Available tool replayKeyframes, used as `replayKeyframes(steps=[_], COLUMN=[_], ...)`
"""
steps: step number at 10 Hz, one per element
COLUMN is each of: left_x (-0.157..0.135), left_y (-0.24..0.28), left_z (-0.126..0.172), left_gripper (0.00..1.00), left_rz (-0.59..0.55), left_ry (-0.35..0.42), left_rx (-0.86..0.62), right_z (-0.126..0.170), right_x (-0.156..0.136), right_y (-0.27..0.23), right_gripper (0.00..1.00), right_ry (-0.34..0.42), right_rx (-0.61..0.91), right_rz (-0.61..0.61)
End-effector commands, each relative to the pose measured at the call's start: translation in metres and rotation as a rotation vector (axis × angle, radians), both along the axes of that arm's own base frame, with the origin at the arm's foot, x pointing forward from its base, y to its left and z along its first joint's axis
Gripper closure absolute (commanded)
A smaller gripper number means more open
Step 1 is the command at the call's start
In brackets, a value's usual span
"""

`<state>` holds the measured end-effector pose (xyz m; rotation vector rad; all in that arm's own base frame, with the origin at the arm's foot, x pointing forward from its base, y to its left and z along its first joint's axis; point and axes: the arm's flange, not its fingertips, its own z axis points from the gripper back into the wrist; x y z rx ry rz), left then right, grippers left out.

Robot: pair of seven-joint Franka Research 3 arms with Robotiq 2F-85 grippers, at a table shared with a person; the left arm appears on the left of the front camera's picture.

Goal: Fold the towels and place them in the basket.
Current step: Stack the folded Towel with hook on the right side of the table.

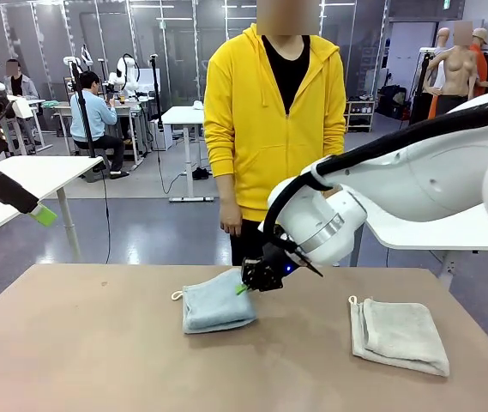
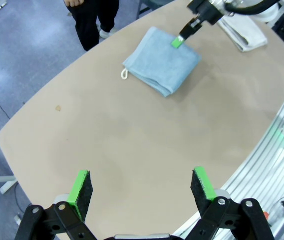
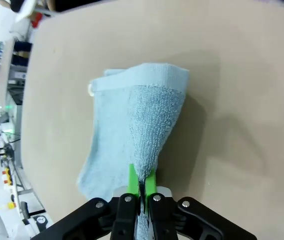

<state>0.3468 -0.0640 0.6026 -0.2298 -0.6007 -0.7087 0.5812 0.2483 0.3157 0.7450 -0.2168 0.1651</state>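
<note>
You see a grey-blue floor (image 1: 141,227) beyond the tan table (image 1: 98,343), white desks (image 1: 182,116) farther back, glass partitions (image 1: 175,43) along the far wall, and people seated at a workbench (image 1: 98,107).

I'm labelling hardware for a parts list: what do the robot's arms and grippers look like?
Both arms are glossy white; the right arm carries a black cable along it. Each gripper, left gripper and right gripper, is black with two fingers tipped in bright green pads.

bare table (image 1: 98,343) left of blue towel (image 1: 216,302)
</note>
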Motion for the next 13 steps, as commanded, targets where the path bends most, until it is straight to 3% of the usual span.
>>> replayKeyframes(steps=[1, 4, 9, 13], left_x=[0.0, 0.0, 0.0, 0.0], left_y=[0.0, 0.0, 0.0, 0.0], left_z=[-0.001, -0.001, -0.001, -0.001], left_gripper=[0.0, 0.0, 0.0, 0.0], left_rz=[0.003, 0.003, 0.003, 0.003], left_ry=[-0.001, -0.001, -0.001, -0.001], left_rx=[0.004, 0.004, 0.004, 0.004], right_z=[0.04, 0.067, 0.103, 0.104], right_x=[-0.028, -0.055, -0.093, -0.111], right_y=[-0.031, -0.05, -0.115, -0.191], right_gripper=[0.95, 0.95, 0.95, 0.95], right_ry=[-0.045, -0.082, -0.167, -0.143], right_rx=[-0.074, -0.189, -0.229, -0.225], right_rz=[-0.026, -0.052, -0.129, -0.197])
